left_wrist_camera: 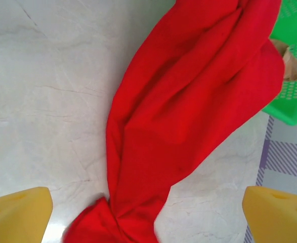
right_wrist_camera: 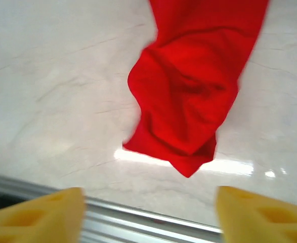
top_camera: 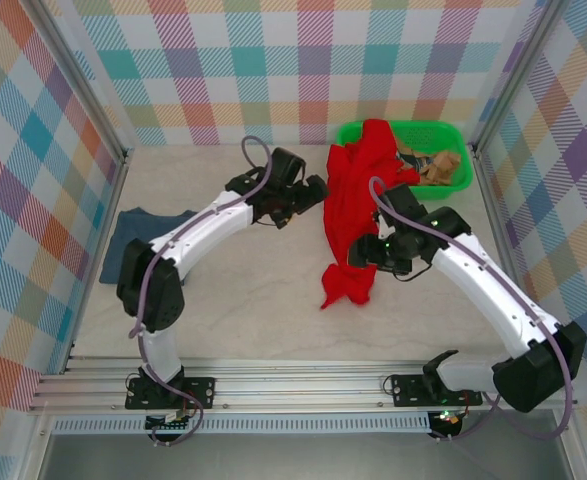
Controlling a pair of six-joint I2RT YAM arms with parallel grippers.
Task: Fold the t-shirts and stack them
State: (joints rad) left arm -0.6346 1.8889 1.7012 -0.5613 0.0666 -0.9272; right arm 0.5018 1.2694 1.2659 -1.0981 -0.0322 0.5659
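Right wrist, red t-shirt (right_wrist_camera: 188, 101) just beyond right claw (right_wrist_camera: 149, 216)

Left arm (top_camera: 203, 230) bent at elbow, forearm reaching up and right, left gripper (top_camera: 316, 190) jaws spread wide, right arm (top_camera: 483, 285) arching leftward, right gripper (top_camera: 358, 255) jaws likewise wide apart.

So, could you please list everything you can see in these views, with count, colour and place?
red t-shirt: one, bright red, bunched lengthwise, trailing from the basket onto the table
blue t-shirt: one, slate-blue, at the table's left edge
basket: one, green plastic, far right corner
tan item: one, tan, inside the basket; cannot tell what it is
table: one, pale marbled
walls: pastel checked, on three sides
rail: one, silver metal, near edge
left claw: one, yellow fingers, open, left of the red t-shirt
right claw: one, yellow fingers, open, over its lower part
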